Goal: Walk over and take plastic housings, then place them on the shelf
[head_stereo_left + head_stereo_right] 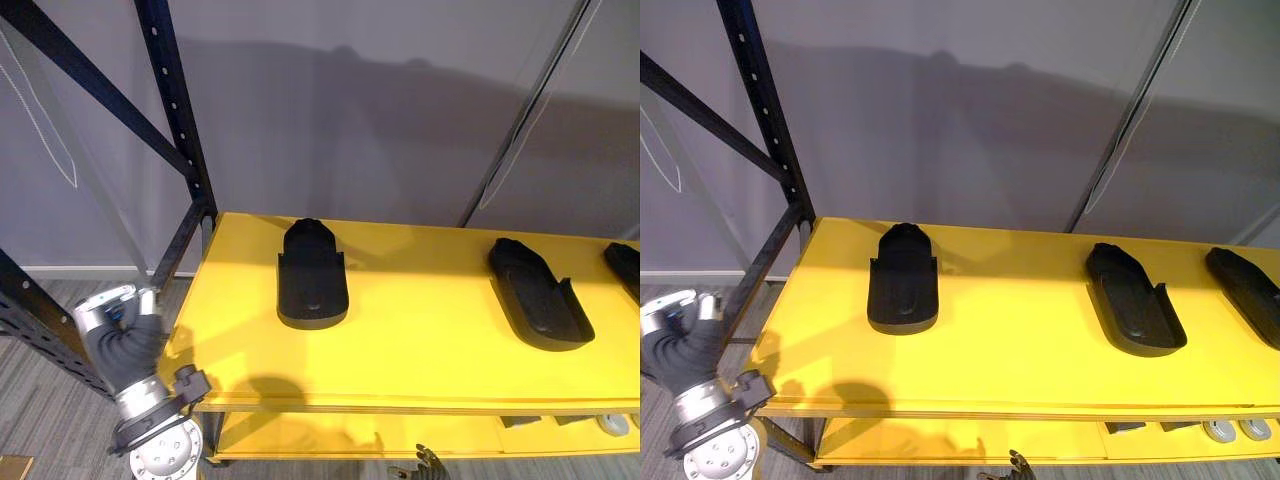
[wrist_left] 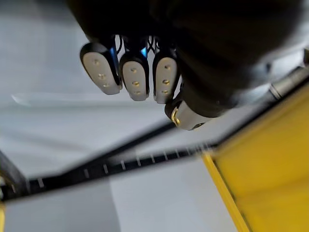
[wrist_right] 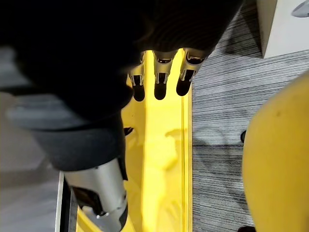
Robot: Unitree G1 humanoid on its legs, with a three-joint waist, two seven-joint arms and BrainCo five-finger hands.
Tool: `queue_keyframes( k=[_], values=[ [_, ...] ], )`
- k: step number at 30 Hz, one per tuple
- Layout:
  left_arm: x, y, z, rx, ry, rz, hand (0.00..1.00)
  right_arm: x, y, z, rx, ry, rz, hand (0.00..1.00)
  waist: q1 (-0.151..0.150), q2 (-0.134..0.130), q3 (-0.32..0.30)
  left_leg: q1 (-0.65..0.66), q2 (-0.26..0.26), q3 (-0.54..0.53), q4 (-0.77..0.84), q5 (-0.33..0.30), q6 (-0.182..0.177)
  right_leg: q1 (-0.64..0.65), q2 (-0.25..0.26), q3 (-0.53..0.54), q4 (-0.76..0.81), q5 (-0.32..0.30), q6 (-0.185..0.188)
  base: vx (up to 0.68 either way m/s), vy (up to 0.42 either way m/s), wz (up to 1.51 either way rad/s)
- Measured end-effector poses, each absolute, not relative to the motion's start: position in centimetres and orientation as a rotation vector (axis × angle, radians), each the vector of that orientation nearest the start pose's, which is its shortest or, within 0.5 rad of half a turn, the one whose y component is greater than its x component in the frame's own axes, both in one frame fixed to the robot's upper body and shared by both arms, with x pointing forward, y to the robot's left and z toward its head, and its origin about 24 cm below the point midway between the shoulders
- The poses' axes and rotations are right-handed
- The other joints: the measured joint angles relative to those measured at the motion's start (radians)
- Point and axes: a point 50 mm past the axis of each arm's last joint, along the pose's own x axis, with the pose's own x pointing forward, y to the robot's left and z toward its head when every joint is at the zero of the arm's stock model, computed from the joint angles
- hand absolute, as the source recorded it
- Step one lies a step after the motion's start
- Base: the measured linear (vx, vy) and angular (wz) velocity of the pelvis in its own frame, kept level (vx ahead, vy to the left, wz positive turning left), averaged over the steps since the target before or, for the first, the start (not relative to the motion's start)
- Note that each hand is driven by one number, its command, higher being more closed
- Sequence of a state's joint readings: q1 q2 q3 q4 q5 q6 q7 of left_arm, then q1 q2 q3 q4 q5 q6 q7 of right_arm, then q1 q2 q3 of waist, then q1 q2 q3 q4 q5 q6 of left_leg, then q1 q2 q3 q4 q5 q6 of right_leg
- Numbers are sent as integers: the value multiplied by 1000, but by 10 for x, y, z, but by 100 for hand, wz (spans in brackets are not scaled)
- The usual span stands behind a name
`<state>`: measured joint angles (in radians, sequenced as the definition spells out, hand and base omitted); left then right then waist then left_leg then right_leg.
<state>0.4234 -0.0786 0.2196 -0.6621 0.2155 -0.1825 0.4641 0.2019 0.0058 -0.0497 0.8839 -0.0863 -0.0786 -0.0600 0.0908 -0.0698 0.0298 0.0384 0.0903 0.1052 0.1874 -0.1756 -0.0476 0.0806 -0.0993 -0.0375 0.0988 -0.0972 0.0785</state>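
Observation:
Three black plastic housings lie on the yellow shelf: one at the left, one to the right and a third at the right edge. My left hand is beside the shelf's left end, above its top; its fingers are curled and hold nothing. My right hand is low in front of the shelf's front edge. Its fingers hang relaxed over a lower yellow level, with nothing in them.
A black perforated upright with diagonal braces stands at the shelf's back left corner. A grey wall is behind. Small grey parts lie on the lower level at the right. Grey striped floor runs in front.

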Motion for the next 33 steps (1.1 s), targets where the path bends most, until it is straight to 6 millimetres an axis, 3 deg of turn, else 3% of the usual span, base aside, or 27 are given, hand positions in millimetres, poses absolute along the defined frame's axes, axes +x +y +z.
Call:
queue_keyframes(
  k=[3,6,12,15,17,18,21,22,26,33],
  values=[
    [128,233,118,238,-386,848,100,89,-161,-155,-76,999,-79,0,8,-1,0,-13,0,-16,11,-1,-1,1,0,-11,0,-1,-1,-28,-9,18],
    [122,240,89,254,-224,856,100,90,-161,-154,-78,996,-75,0,13,-1,0,-18,-2,-28,20,-1,-1,9,-2,-30,0,-4,-2,-22,1,15],
    [110,243,5,214,211,822,100,92,-157,-154,-100,998,-39,0,24,-3,2,-15,-9,-30,23,-1,0,-1,-4,-35,33,-29,-6,-19,7,1],
    [87,246,-41,184,453,850,100,94,-158,-152,-100,986,-41,0,21,-1,4,-15,-11,-29,21,-1,0,-14,-8,-35,56,-43,-8,0,0,0],
    [63,244,-84,143,696,837,100,96,-157,-151,-99,979,-41,0,17,1,5,-6,-13,-25,12,-1,0,-14,-10,-34,62,-50,-7,0,0,0],
    [57,242,-94,124,752,825,0,97,-157,-151,-99,976,-41,0,17,1,5,-4,-13,-24,10,-1,0,-14,-11,-33,62,-51,-7,19,3,-4],
    [39,225,-125,60,949,712,0,100,-155,-150,-94,969,-37,0,2,7,4,7,-15,-18,-2,-1,0,-14,-14,-32,61,-54,-5,18,9,-5],
    [40,225,-126,56,955,689,0,100,-155,-150,-93,968,-36,0,2,10,3,10,-15,-14,-7,-1,0,-14,-14,-30,61,-54,-5,20,11,-6],
    [63,217,-133,58,950,598,0,102,-161,-149,-94,964,-59,0,-3,38,2,21,-16,-7,-21,0,-1,-13,-17,-26,50,-54,-4,16,12,-5],
    [82,207,-134,94,924,495,0,109,-165,-149,-82,957,-87,0,-24,49,7,32,-18,7,-35,3,-3,-11,-16,-21,45,-53,-4,34,13,-4]
  ],
)
